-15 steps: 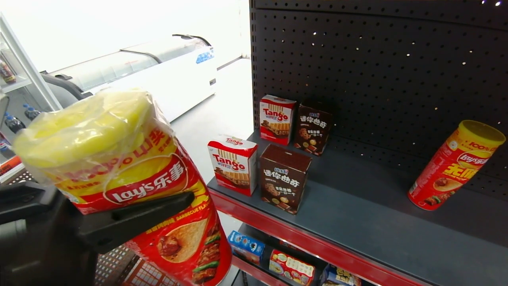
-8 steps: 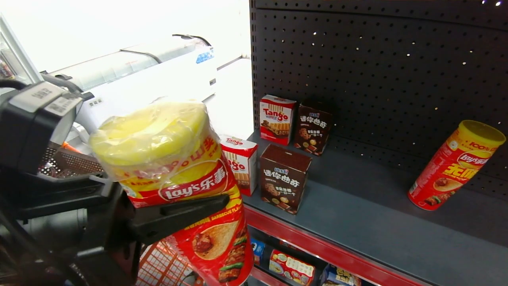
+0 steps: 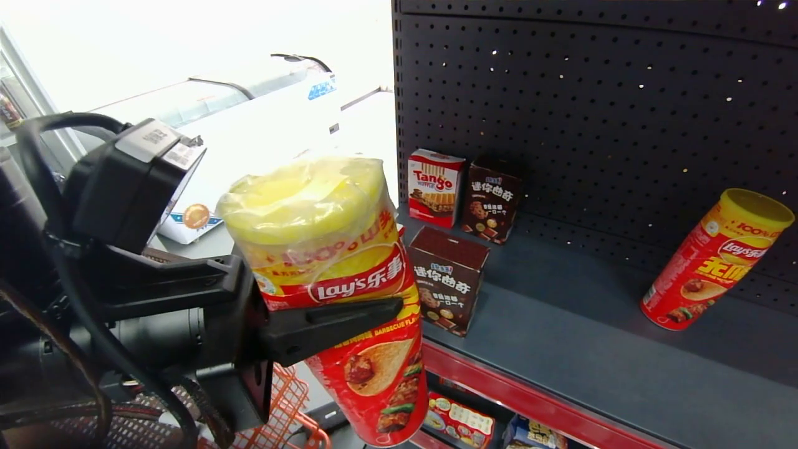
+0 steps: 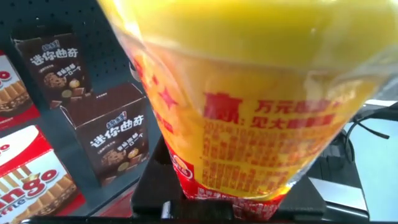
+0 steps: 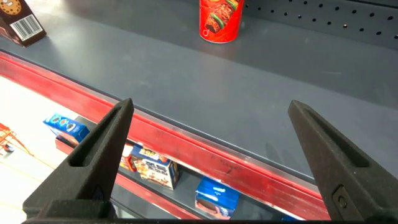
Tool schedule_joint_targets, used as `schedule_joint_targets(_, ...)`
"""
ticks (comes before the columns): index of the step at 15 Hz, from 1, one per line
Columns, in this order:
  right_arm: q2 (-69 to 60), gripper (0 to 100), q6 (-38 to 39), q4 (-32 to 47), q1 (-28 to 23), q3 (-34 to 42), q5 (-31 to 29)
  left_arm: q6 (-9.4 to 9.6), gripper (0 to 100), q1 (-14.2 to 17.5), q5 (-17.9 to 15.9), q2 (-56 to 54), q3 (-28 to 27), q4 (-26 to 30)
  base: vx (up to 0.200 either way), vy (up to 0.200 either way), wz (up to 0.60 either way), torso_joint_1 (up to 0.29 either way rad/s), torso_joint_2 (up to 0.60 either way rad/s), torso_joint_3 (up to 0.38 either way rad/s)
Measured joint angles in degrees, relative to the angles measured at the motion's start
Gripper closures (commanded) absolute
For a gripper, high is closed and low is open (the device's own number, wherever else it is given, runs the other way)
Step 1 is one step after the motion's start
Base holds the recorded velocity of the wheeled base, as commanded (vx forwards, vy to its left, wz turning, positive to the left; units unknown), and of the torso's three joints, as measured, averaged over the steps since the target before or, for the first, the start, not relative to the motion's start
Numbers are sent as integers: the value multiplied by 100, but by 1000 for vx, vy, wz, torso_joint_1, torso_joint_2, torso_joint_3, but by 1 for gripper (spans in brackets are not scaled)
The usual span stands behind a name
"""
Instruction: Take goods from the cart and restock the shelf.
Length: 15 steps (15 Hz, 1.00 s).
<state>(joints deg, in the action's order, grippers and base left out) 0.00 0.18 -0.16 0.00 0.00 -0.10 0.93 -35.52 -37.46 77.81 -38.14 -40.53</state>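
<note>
**A:** The left gripper [image 3: 340, 299] was clamped tight on the chip can [image 3: 324, 249]! Its fingers pinched the can around its middle, well below the yellow lid, which had plastic wrap bunched over it.

**B:** And where was that can?

**A:** At about 8 o'clock in the head view. It was up in the air and leaning a touch, with its base hanging in front of the red lip of the shelf [image 3: 561, 337], not resting on it.

**B:** Any neighbours?

**A:** A brown box [image 3: 446, 280] stood at the can's 3 o'clock, near the shelf's front. A wafer box [image 3: 435, 187] and another brown one [image 3: 491, 199] stood at its 1 o'clock, back by the pegboard [image 3: 592, 112]. A second chip can [image 3: 717, 259] was well apart at 3 o'clock.

**B:** And the right gripper [image 5: 211, 162]?

**A:** Spread wide with nothing between the fingers, out over the shelf's front edge. The orange cart [image 3: 280, 399] sat low at 7 o'clock.
</note>
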Motion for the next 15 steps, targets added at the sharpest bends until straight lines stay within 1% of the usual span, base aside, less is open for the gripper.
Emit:
schedule_joint_targets(1,0,0,0,0,0,0,2,-2,100,-22,2,35,-38,0,0,0,0,0,0,0)
schedule_joint_targets(10,0,0,2,0,0,0,0,-4,100,-69,0,145,-171,0,0,0,-600,0,7,1)
schedule_joint_targets(15,0,0,2,-2,0,0,0,-4,100,-66,0,165,-184,6,0,0,0,0,0,0)
